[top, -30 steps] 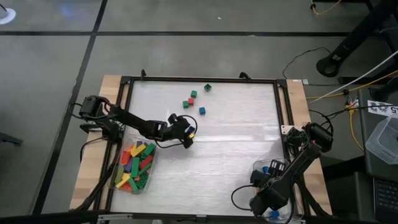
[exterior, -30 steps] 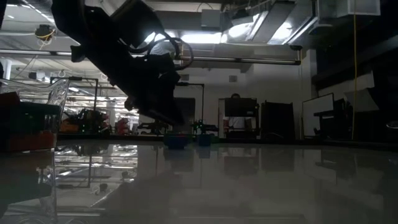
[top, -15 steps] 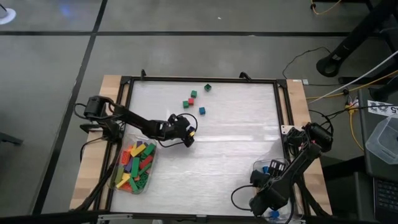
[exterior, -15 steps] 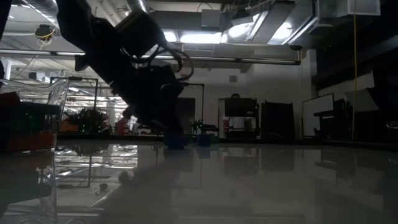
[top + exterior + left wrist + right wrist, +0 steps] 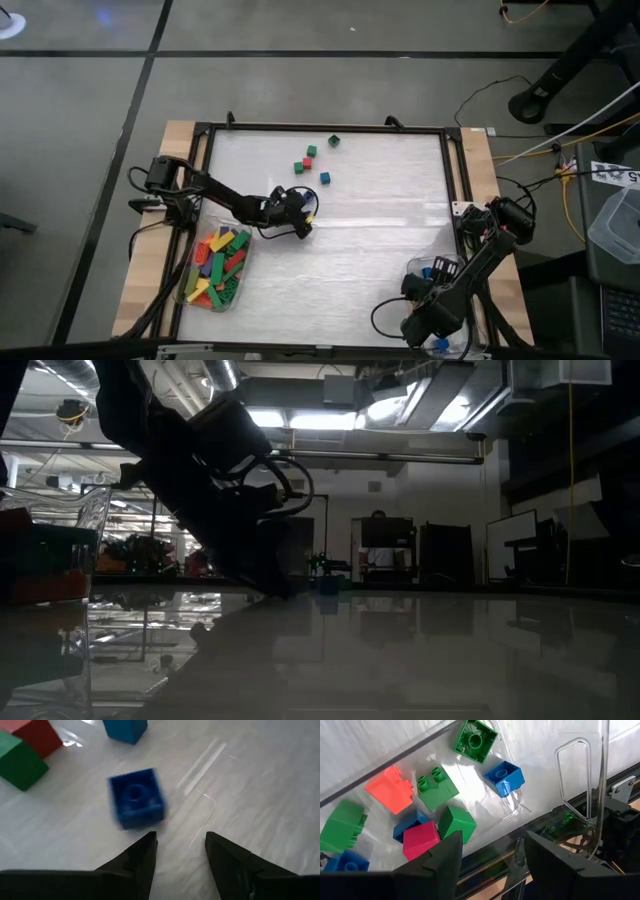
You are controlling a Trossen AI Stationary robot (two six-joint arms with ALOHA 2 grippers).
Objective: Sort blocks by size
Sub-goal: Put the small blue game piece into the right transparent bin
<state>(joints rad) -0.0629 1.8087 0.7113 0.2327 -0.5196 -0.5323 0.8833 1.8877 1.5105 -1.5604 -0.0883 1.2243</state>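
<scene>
Though unlabelled: blue block, L gripper.

loose blocks — five small squarish ones, green, red and blue, are being shown scattered on the far half of the table | blue block — lying hollow side up, apart from the rest | long blocks — are being kept heaped together, mixed colours

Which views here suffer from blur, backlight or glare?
Left wrist view: the blue block ahead of the left gripper is smeared by motion, and the table shows bright streaks. Low view: backlit by ceiling lights, so the arm is a silhouette and the tabletop mirrors the room. High view: even light. Right wrist view: sharp, with reflections on the clear tub.
</scene>
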